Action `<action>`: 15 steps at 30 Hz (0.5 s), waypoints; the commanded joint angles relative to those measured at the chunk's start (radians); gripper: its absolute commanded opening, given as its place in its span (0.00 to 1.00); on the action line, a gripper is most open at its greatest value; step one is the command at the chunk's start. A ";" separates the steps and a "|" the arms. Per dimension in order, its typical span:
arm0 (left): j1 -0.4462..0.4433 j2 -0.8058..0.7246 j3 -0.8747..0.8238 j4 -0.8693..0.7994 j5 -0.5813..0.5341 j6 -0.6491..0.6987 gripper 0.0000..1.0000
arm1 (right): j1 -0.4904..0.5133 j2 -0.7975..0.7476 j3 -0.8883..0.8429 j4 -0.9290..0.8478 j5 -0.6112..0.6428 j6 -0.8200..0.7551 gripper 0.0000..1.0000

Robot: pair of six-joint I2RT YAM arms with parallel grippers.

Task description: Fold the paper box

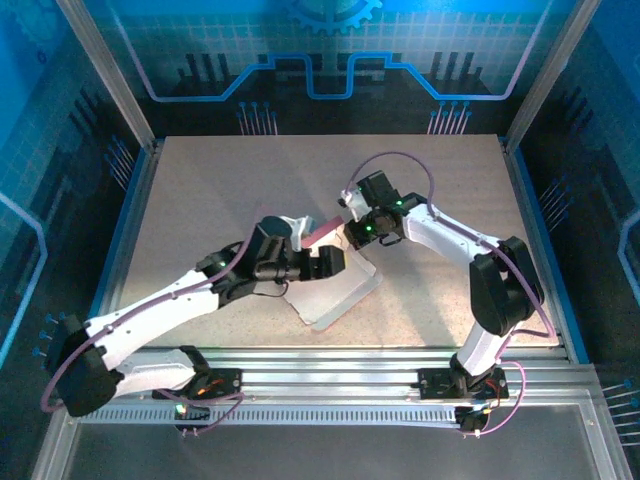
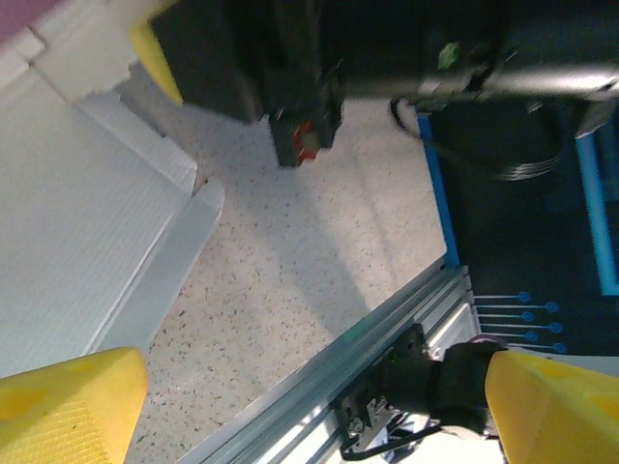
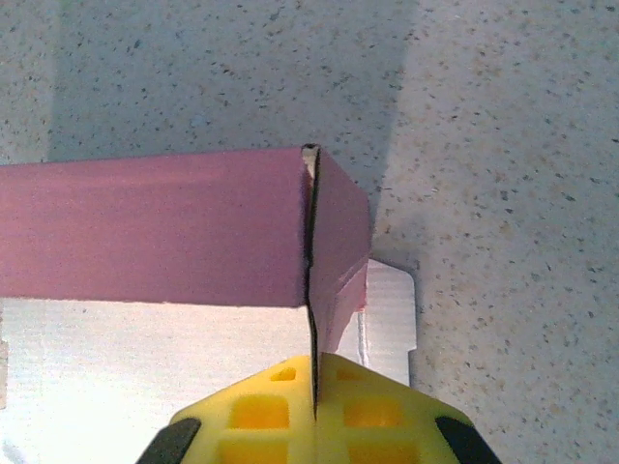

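The paper box [image 1: 340,292] lies mid-table as a whitish sheet with one pink wall [image 1: 322,232] raised along its far side. In the right wrist view that pink wall [image 3: 155,227] meets a short pink end flap [image 3: 338,237] at a corner, and my right gripper [image 3: 314,365] is shut on the thin cardboard at that corner. My left gripper [image 1: 335,262] hovers over the sheet's middle, and its yellow fingers [image 2: 68,406] stand wide apart with nothing between them. The whitish inner side [image 2: 68,232] lies beneath it, and a folded side flap [image 2: 164,280] lies to its near right.
An aluminium rail [image 1: 330,365] runs along the table's near edge, and the right arm's base [image 2: 426,387] is bolted on it. Blue enclosure walls [image 1: 100,120] surround the speckled tabletop [image 1: 220,190]. The right arm's wrist [image 2: 387,48] sits close beyond and to the right of my left gripper.
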 commanded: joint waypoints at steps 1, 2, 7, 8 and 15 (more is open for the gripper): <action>0.059 -0.054 0.059 -0.155 0.051 0.046 0.91 | 0.039 0.052 0.017 -0.115 0.006 -0.050 0.02; 0.078 -0.067 0.076 -0.179 0.050 0.055 0.91 | 0.045 0.060 0.023 -0.120 0.008 -0.051 0.02; 0.180 -0.074 0.110 -0.306 -0.033 0.137 0.92 | 0.058 0.069 0.040 -0.125 -0.004 -0.060 0.03; 0.215 -0.069 0.099 -0.303 -0.013 0.132 0.91 | 0.061 0.069 0.045 -0.130 -0.009 -0.063 0.03; 0.337 0.048 0.043 -0.132 0.093 0.177 0.93 | 0.074 0.071 0.068 -0.161 -0.020 -0.086 0.04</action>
